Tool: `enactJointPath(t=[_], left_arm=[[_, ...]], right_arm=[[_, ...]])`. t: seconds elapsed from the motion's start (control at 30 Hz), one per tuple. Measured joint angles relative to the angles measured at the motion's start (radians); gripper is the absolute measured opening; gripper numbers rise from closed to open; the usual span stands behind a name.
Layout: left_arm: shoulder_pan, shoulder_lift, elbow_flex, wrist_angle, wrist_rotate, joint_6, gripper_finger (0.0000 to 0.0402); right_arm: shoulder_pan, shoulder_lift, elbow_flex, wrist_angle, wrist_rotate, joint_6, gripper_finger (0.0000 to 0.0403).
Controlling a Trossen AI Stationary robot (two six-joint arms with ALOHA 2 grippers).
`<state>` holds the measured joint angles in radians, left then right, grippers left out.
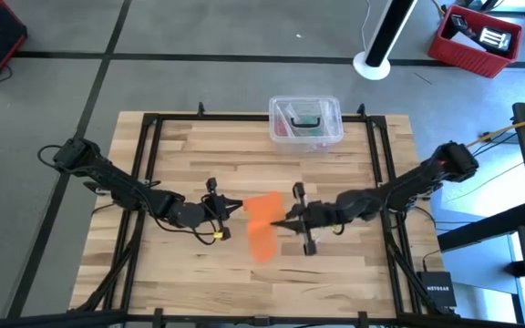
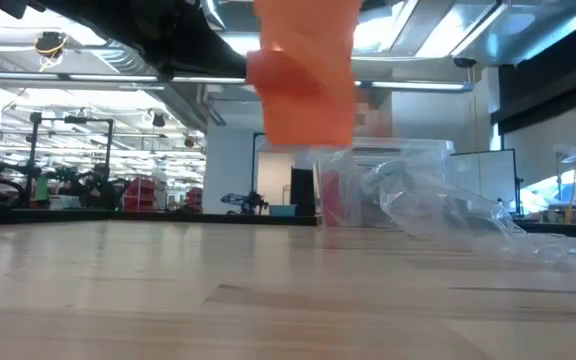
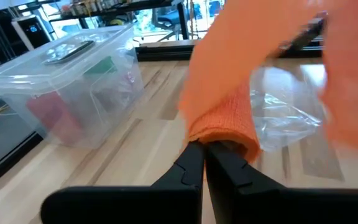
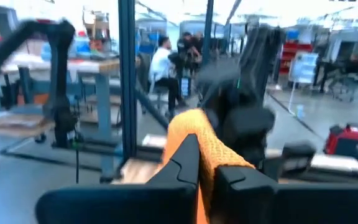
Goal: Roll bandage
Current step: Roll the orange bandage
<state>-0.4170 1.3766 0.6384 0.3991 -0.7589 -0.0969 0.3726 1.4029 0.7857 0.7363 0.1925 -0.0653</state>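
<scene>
Locate the bandage (image 1: 262,230) near the middle of the wooden table (image 1: 190,164), held between the two arms and lifted clear of the surface: in the low view the orange fabric (image 2: 306,75) hangs in the air with open space between its lower edge and the tabletop (image 2: 168,290). Observe the left gripper (image 1: 231,207) at the bandage's left edge; in the left wrist view its fingers (image 3: 188,167) are pressed together on a bunched fold of the orange knit (image 3: 225,121), so treat this gripper as clamped on the bandage. Observe the right gripper (image 1: 281,221) at the bandage's right edge; in the right wrist view its fingers (image 4: 182,163) are closed with a strip of orange fabric (image 4: 210,152) pinched between them. From above, note that the bandage runs as a loose, partly folded band from the level of the grippers toward the table's front edge. The clear plastic box (image 1: 305,121) sits at the far edge of the table, well apart from both grippers, lid on, with red and green contents visible through its wall. A crumpled clear plastic wrapper (image 2: 458,205) lies on the table beyond the bandage in the low view.
</scene>
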Motion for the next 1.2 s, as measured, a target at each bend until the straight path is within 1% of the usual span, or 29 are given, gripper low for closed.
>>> enactJointPath(t=[0.13, 0.3, 0.43, 0.53, 0.6, 0.7, 0.77, 0.83, 0.97, 1.07, 1.13, 1.2], left_arm=[[-0.015, 0.000, 0.000, -0.011, 0.001, 0.005, 0.0000], [-0.043, 0.009, 0.000, -0.040, 0.001, 0.021, 0.0000], [-0.072, 0.046, 0.000, -0.042, 0.002, 0.021, 0.0000], [-0.097, 0.088, 0.000, -0.018, 0.001, 0.024, 0.0000], [-0.116, 0.113, 0.000, 0.034, 0.014, 0.037, 0.0000], [-0.150, 0.130, 0.020, 0.064, 0.020, 0.076, 0.0000], [-0.170, 0.130, 0.039, 0.056, 0.019, 0.093, 0.0000], [-0.185, 0.125, 0.062, 0.056, 0.020, 0.126, 0.0000], [-0.190, 0.105, 0.090, 0.057, 0.022, 0.154, 0.0000], [-0.182, 0.098, 0.091, 0.051, 0.042, 0.154, 0.0000], [-0.178, 0.096, 0.091, 0.051, 0.043, 0.153, 0.0000], [-0.168, 0.096, 0.091, 0.051, 0.045, 0.141, 0.0000]], right_arm=[[-0.043, -0.033, 0.080, -0.097, -0.002, 0.004, 0.0005], [-0.124, -0.028, 0.253, -0.273, -0.004, 0.009, 0.0010], [-0.216, -0.025, 0.368, -0.439, 0.048, 0.056, 0.0008], [-0.304, -0.025, 0.409, -0.508, 0.065, 0.083, 0.0005], [-0.364, -0.025, 0.412, -0.551, 0.070, 0.102, 0.0006], [-0.452, -0.009, 0.412, -0.658, 0.057, 0.128, 0.0021], [-0.497, 0.011, 0.411, -0.754, 0.036, 0.145, 0.0042], [-0.527, 0.038, 0.410, -0.828, 0.015, 0.167, 0.0073], [-0.544, 0.094, 0.409, -0.909, -0.060, 0.167, 0.0150], [-0.544, 0.097, 0.411, -0.940, -0.100, 0.162, 0.0206], [-0.543, 0.085, 0.435, -1.037, -0.114, 0.152, 0.0238], [-0.543, 0.071, 0.481, -1.182, -0.119, 0.128, 0.0263]])
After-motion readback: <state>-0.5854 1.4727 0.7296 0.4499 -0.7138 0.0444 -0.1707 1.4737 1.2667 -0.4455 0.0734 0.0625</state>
